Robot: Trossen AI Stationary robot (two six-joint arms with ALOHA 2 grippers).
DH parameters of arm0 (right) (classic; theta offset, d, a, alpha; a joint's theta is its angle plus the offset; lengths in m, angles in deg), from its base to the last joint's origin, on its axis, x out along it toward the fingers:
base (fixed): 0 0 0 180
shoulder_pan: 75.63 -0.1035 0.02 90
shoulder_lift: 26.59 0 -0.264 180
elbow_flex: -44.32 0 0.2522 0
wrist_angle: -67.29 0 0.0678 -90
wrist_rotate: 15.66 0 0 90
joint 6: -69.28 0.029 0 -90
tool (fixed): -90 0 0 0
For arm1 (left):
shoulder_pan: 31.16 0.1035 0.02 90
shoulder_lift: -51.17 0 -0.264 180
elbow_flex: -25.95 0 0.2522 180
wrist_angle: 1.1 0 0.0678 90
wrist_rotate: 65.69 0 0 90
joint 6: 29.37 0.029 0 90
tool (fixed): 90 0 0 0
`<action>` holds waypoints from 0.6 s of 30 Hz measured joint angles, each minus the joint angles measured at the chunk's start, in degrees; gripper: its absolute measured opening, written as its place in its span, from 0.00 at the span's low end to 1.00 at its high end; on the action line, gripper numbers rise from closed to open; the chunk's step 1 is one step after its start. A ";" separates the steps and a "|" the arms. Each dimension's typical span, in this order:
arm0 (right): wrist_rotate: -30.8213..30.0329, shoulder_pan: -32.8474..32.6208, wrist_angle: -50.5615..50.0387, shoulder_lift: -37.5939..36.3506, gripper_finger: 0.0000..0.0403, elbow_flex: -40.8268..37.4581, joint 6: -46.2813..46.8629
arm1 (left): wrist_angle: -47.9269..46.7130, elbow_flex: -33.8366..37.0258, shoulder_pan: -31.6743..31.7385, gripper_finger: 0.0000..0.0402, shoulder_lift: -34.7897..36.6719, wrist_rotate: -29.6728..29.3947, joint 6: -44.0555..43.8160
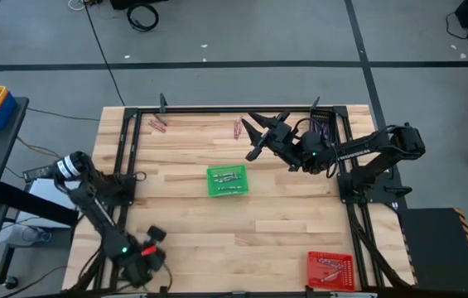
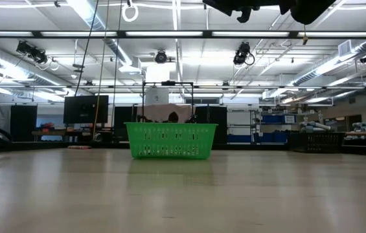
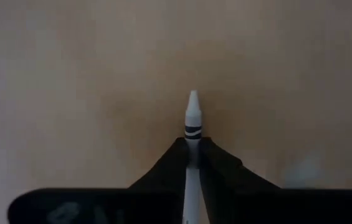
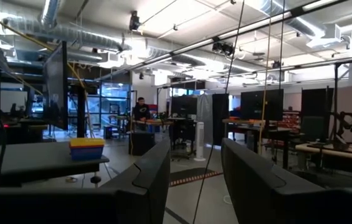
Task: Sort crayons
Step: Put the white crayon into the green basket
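My left gripper (image 1: 149, 245) is at the table's near left and is shut on a pale grey-lilac crayon (image 3: 192, 115); the wooden table top fills the left wrist view behind it. My right gripper (image 1: 257, 139) is open and empty, held high over the far middle of the table, fingers level in its wrist view (image 4: 194, 180). Loose reddish-pink crayons lie on the table at the far left (image 1: 158, 125) and far middle (image 1: 238, 128). A green tray (image 1: 228, 181) at the middle holds several pale crayons. A red tray (image 1: 330, 269) at the near right holds several crayons. My left gripper pinches the crayon's shaft (image 3: 192, 149) between its two fingers, just behind the black bands on its wrapper. The crayon lies along the fingers. Its pointed tip (image 3: 193, 96) sticks out past the fingertips toward the table top.
A dark patch with purple sticks (image 1: 320, 126) lies at the far right, under the right arm. A black frame (image 1: 134, 116) runs along the table's edges. The green tray (image 2: 170, 140) stands in the low view. Bare wood lies between the trays.
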State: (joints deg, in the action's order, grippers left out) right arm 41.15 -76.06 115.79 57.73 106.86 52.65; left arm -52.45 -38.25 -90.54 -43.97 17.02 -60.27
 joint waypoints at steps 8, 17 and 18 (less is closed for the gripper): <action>-0.07 -0.39 0.00 -0.03 0.36 -0.01 0.00 | -9.16 0.14 10.96 0.09 11.25 -10.80 11.11; -1.87 -4.90 -0.21 -0.04 0.36 -0.01 -1.24 | 6.99 0.03 33.96 0.09 19.09 -20.24 30.02; -2.98 -5.86 -0.22 -0.09 0.36 -0.01 -1.71 | 9.86 0.03 37.01 0.09 19.07 -19.87 30.06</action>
State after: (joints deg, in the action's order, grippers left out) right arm 38.18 -81.92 115.57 57.64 106.85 50.95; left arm -42.59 -38.22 -53.53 -24.90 -2.85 -30.21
